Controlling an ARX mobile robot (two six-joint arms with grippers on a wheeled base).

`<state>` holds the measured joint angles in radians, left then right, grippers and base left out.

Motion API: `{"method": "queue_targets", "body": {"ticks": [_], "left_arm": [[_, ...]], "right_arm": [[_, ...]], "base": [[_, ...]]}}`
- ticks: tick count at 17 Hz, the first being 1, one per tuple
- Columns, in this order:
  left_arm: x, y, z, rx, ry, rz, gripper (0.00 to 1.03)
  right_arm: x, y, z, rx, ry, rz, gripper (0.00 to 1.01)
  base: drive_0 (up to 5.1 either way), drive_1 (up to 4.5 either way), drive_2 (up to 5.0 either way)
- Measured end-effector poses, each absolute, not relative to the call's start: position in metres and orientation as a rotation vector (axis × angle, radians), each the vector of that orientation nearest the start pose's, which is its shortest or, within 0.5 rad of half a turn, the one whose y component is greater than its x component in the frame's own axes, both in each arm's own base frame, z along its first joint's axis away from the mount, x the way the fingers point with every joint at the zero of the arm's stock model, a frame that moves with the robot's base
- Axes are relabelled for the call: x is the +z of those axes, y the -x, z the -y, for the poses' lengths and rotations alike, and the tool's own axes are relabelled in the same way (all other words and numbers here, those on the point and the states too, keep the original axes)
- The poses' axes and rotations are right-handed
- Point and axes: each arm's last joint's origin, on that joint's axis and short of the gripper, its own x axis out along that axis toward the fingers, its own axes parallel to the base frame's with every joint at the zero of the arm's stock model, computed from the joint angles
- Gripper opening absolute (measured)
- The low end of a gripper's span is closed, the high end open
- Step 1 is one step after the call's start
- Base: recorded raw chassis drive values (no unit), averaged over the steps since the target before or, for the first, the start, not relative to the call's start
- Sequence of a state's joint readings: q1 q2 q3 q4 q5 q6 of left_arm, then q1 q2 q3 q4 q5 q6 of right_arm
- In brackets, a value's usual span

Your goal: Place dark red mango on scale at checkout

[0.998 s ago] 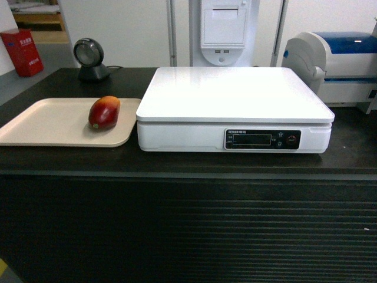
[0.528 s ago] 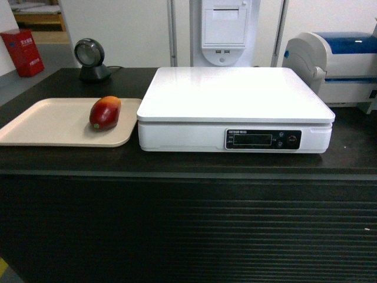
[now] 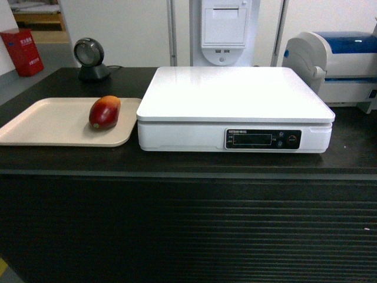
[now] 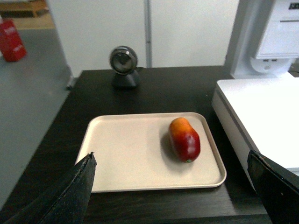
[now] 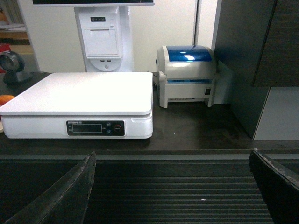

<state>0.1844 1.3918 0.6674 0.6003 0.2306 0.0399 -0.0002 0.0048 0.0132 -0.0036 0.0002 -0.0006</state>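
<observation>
The dark red mango (image 3: pixel 105 112) (image 4: pixel 184 139) lies on a beige tray (image 3: pixel 47 124) (image 4: pixel 131 154), yellow-orange end pointing away from me. To its right stands the white scale (image 3: pixel 235 94) (image 5: pixel 84 91) (image 4: pixel 266 112) with its black display panel (image 3: pixel 262 139) on the front. Both rest on the black checkout counter (image 3: pixel 188 224) with its ribbed front. My left gripper (image 4: pixel 170 161) hovers open short of the tray's near edge, the mango ahead between its fingers. My right gripper (image 5: pixel 173 163) is open, low before the counter's front, right of the scale. Neither gripper shows in the head view.
A round black scanner (image 3: pixel 90 59) (image 4: pixel 124 66) stands behind the tray. A white-and-blue printer (image 3: pixel 339 62) (image 5: pixel 187 74) sits right of the scale. A white terminal post (image 3: pixel 224 29) rises behind the scale. A dark cabinet (image 5: pixel 257 46) stands at the far right.
The head view has shifted very slightly; the mango, tray and scale have not moved on the counter.
</observation>
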Motion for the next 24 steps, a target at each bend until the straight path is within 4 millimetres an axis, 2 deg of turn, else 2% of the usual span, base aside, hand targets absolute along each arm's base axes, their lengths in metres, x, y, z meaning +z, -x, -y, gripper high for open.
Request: {"method": "queue_targets", "body": {"ticks": [1, 2, 6, 8, 10, 12, 15, 18, 24], "left_arm": [[0.232, -0.311, -0.043, -0.081, -0.017, -0.145, 0.98], [0.231, -0.324, -0.04, -0.099, -0.022, -0.163, 0.98], [0.212, -0.419, -0.023, -0.204, -0.048, -0.319, 0.98], [0.199, -0.462, -0.023, -0.214, -0.045, -0.41, 0.98], [0.192, -0.498, -0.023, -0.215, -0.035, -0.468, 0.98], [0.186, -0.522, -0.019, -0.216, -0.034, -0.507, 0.98], [0.184, -0.541, 0.001, -0.244, -0.005, -0.542, 0.98], [0.178, -0.54, 0.019, -0.269, -0.013, -0.556, 0.98], [0.155, -0.538, 0.018, -0.22, -0.037, -0.61, 0.98]], "right_arm": [[0.167, -0.097, 0.0, 0.0, 0.001, 0.005, 0.98], [0.167, -0.097, 0.0, 0.0, 0.001, 0.005, 0.98], [0.167, -0.097, 0.0, 0.0, 0.001, 0.005, 0.98], [0.167, -0.097, 0.0, 0.0, 0.001, 0.005, 0.98], [0.167, -0.097, 0.0, 0.0, 0.001, 0.005, 0.98], [0.167, -0.097, 0.0, 0.0, 0.001, 0.005, 0.98], [0.167, -0.097, 0.0, 0.0, 0.001, 0.005, 0.98], [0.167, -0.097, 0.0, 0.0, 0.001, 0.005, 0.98], [0.167, -0.097, 0.0, 0.0, 0.001, 0.005, 0.98]], "base": [[0.0, 0.0, 0.0], [0.0, 0.0, 0.0], [0.0, 0.0, 0.0], [0.0, 0.0, 0.0], [0.0, 0.0, 0.0], [0.0, 0.0, 0.0], [0.0, 0.0, 0.0], [0.0, 0.0, 0.0], [0.0, 0.0, 0.0]]}}
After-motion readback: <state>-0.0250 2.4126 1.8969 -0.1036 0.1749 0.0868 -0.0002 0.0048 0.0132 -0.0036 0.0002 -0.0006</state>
